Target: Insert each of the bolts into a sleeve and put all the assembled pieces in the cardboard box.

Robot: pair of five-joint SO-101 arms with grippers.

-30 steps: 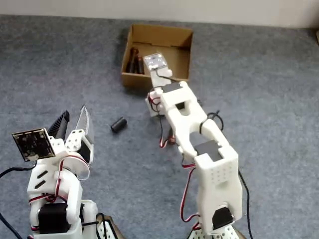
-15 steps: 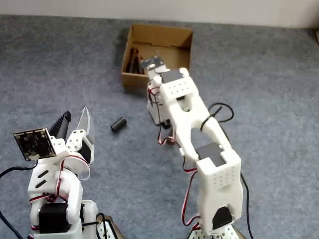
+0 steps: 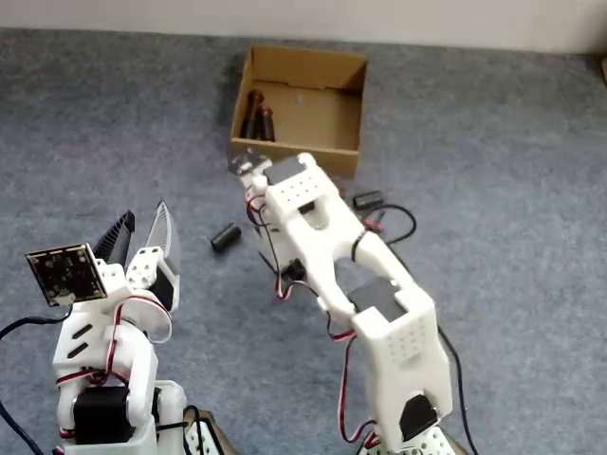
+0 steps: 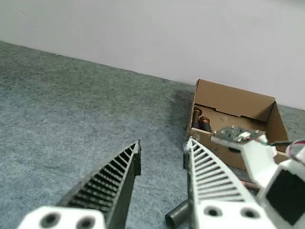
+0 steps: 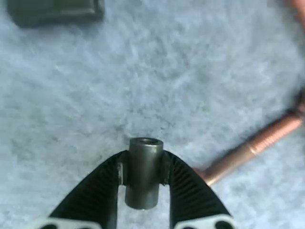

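Right wrist view: the right gripper (image 5: 143, 163) is clamped on a sleeve (image 5: 143, 183), with a bolt (image 5: 248, 152) just beside it, near the box (image 3: 303, 64). The left gripper (image 4: 163, 143) gapes wide and empty, farther from the box.

The copper bolt (image 5: 248, 150) runs off the picture's edge, and a loose sleeve (image 5: 55, 12) is cropped likewise.

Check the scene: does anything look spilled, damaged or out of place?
Nothing stands out. The box stands upright with pieces inside; a bolt and sleeves lie on the carpet awaiting assembly; the right end effector grips one sleeve.
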